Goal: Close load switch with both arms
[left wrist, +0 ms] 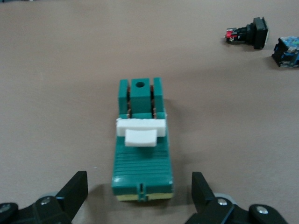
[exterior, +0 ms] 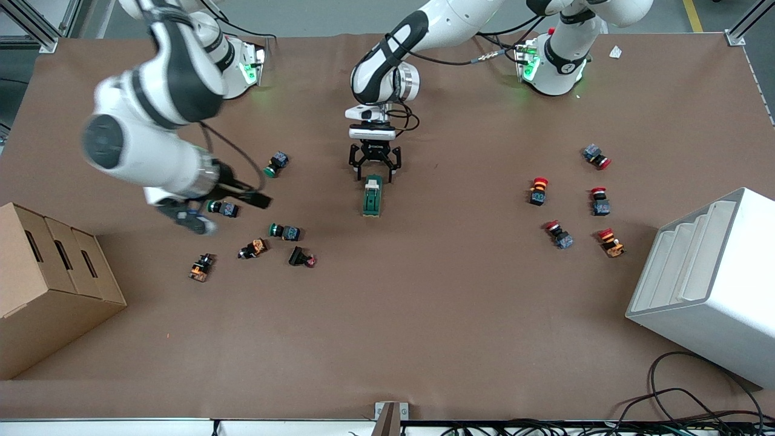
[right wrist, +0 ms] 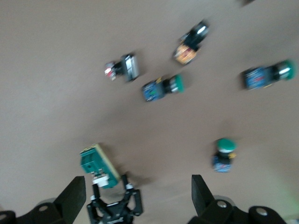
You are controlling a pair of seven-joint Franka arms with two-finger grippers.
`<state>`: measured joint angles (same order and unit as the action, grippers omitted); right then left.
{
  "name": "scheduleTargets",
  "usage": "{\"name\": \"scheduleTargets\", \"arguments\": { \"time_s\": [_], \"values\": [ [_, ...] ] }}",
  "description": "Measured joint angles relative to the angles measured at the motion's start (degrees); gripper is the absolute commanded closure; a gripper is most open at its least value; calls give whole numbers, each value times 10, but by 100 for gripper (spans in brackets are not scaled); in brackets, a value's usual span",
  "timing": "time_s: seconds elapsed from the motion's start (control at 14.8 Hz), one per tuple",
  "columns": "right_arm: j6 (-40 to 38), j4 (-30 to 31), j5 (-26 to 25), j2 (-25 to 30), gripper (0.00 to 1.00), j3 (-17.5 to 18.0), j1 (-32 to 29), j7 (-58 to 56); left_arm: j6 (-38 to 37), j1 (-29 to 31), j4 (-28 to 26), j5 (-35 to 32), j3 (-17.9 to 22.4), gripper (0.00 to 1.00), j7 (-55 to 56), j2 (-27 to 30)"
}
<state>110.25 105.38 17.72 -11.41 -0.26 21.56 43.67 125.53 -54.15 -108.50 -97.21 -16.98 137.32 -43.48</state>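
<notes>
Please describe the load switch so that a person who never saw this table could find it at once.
Look at the middle of the brown table, between the cluster of green-capped pushbuttons and the group of red-capped ones. There the left gripper stands open, low over one end of the load switch. It lies alone, a longer dark-green block with a white lever and no round cap.

Bright even overhead light, soft shadows; motion-blurred right arm (exterior: 151, 121).

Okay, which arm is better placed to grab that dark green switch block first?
Left. Its pincer hangs open right at the end of the dark green rectangular load switch, fingers straddling its width. The right pincer is over the green-capped pushbuttons, well aside.
</notes>
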Motion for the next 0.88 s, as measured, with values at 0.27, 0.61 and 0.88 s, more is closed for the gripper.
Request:
{"name": "scheduleTargets", "arguments": {
  "time_s": [0.27, 0.61, 0.88],
  "values": [
    [125, 9, 17, -73, 0, 0, 87, 100, -31, -12, -1, -5, -1, 1, 0, -5],
    [237, 9, 54, -152, 0, 0, 151, 129, -43, -13, -5, -43, 0, 1, 48, -13],
    [287, 12, 67, -180, 0, 0, 189, 159, -46, -13, -5, -51, 0, 1, 59, -15]
  ]
}}
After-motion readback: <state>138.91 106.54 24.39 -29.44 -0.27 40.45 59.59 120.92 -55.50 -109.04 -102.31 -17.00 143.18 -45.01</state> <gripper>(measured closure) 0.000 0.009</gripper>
